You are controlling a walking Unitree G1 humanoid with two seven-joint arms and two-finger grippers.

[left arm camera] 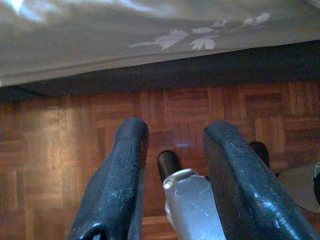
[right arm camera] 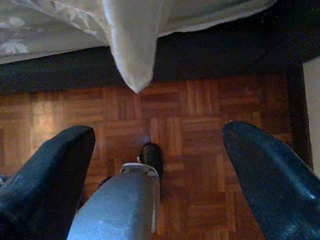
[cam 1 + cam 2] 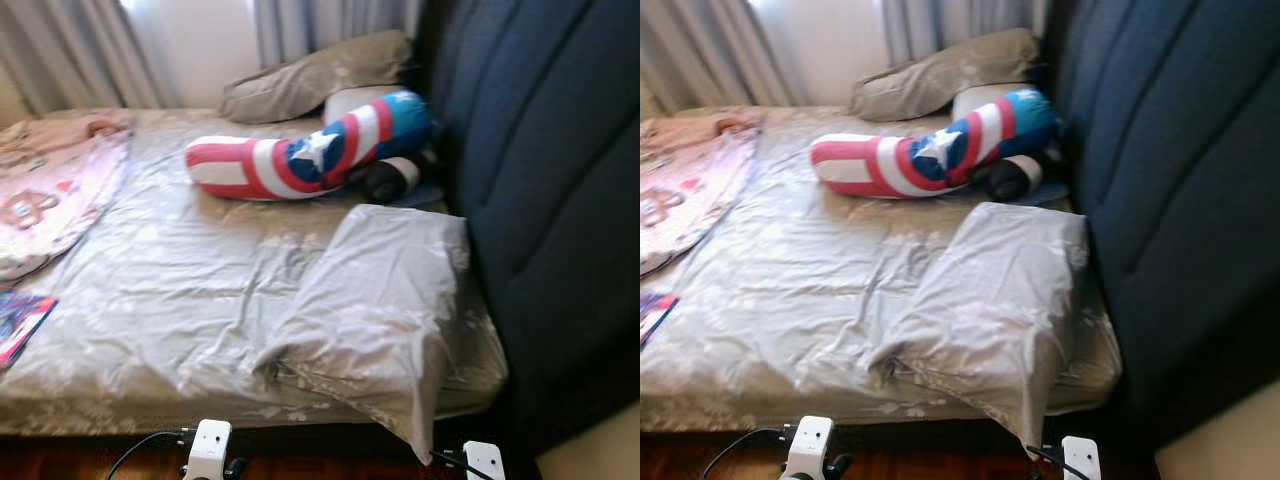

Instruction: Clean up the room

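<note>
The left gripper and right gripper hang empty over the brown parquet floor beside the bed, both with fingers apart, the right wider. At the bed's near edge a grey satin pillow overhangs one corner. Beyond it, a red, white and blue star-printed bolster lies across the bed toward the dark blue padded headboard.

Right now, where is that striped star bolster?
In the left eye view the star bolster lies across the far half of the bed, toward the right, just before the beige pillow near the dark headboard.
</note>
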